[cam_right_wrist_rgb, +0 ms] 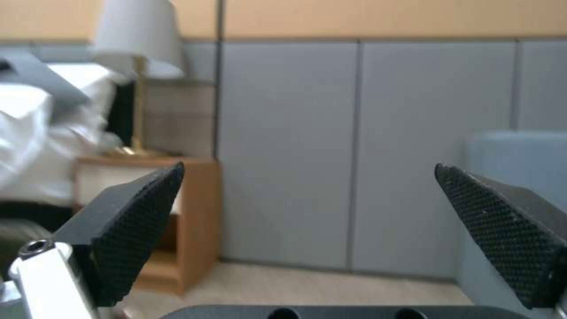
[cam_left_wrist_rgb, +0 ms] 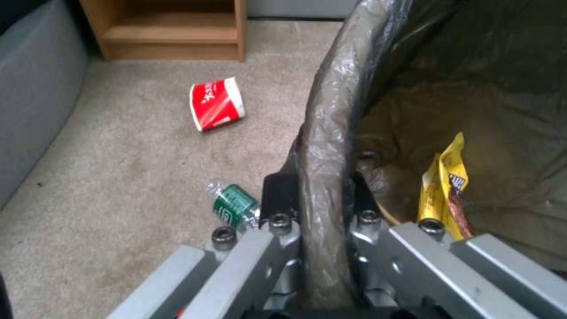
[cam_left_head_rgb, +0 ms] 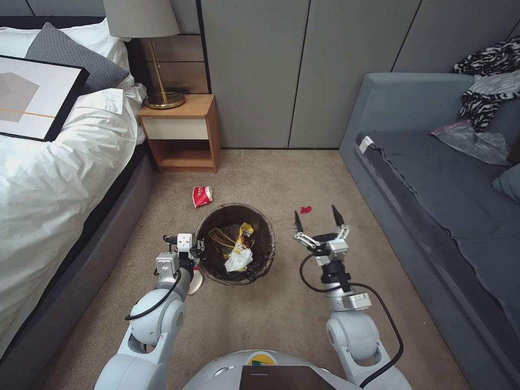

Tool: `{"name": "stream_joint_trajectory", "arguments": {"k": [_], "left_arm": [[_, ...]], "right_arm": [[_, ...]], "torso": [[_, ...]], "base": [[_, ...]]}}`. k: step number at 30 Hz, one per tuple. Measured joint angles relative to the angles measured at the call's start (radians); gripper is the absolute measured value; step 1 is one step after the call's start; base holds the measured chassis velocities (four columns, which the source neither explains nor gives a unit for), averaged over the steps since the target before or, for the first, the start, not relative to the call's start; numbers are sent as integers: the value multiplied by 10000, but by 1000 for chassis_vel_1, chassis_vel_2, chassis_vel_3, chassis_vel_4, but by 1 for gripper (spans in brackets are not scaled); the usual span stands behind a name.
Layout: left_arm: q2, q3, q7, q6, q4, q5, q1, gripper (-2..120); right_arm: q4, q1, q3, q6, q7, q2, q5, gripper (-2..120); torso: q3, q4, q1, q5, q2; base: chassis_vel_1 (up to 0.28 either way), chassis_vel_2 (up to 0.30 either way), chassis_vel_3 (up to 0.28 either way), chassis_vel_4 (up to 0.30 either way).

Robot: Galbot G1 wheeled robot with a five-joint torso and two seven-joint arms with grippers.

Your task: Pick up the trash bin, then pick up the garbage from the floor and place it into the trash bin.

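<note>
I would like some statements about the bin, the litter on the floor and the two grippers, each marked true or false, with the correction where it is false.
1. The left gripper is shut on the rim of the trash bin. True.
2. The right gripper holds a red paper cup. False: its fingers are open and hold nothing.
3. A red paper cup lies on the carpet between the bin and the nightstand. True.
4. The bin has nothing inside. False: a yellow wrapper and white tissue lie in it.
5. The green-labelled bottle stands on the nightstand. False: it lies on the floor beside the bin.
</note>
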Motion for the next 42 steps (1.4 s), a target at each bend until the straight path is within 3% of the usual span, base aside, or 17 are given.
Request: {"name": "stream_joint_trajectory", "arguments": {"k": [8,11,34,42], "left_arm": [[16,-59,5,-10,0,-31,7,3],[45,-154,22,-30,-5,-57,40,3],[9,-172,29,-45,-73,-53,76,3],[-5,-180,38,-78,-71,-45,101,3]], "right_arm": [[-498,-263,867,358,330,142,-108,100],[-1443,-541,1483,833,556,204,32,100],[-1950,-406,1571,1151,443,355,104,97],[-1951,-395,1564,1176,311,372,116,97]], "torso": [[0,1,0,1,0],[1,2,0,1,0],[1,2,0,-1,0],[0,2,0,-2,0]], "base": [[0,0,0,0],[0,0,0,0],[0,0,0,0],[-124,117,123,-129]]}}
